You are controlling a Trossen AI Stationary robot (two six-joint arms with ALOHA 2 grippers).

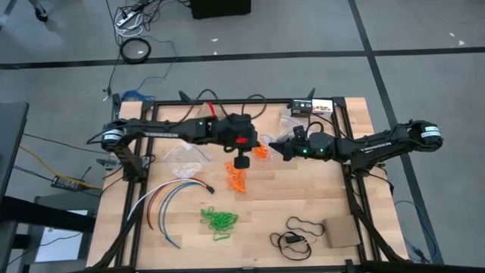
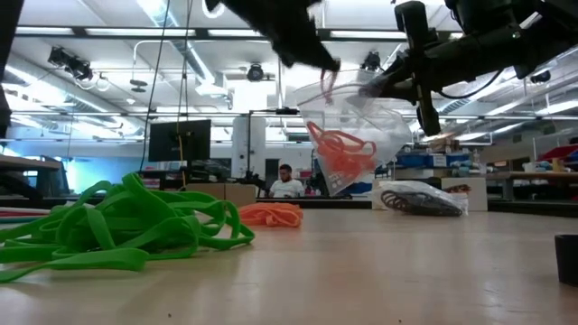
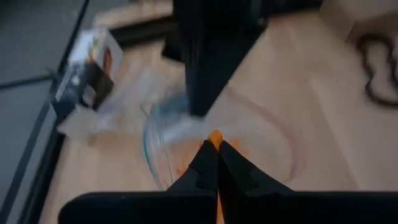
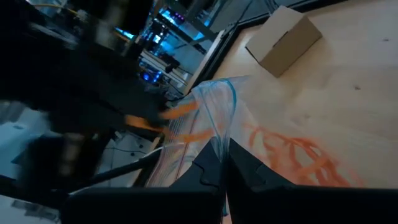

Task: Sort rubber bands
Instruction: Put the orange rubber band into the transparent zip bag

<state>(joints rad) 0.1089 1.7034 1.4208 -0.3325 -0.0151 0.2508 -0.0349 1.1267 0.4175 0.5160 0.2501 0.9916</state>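
- Right gripper (image 4: 221,163) pinches the clear bag (image 2: 357,126) rim, holding its mouth up.
- Left gripper (image 3: 214,155), closed on orange bands (image 3: 214,137), feeds them inside.

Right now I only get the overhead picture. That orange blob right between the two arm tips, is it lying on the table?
Observer: No. Seen from table height, those orange rubber bands hang inside a clear bag that is lifted off the table.
Operator: What's holding the bag up?
Observer: The right gripper, shut on its rim.
Operator: And the other arm?
Observer: The left gripper is shut over the bag's mouth, pinching something orange, likely another band.
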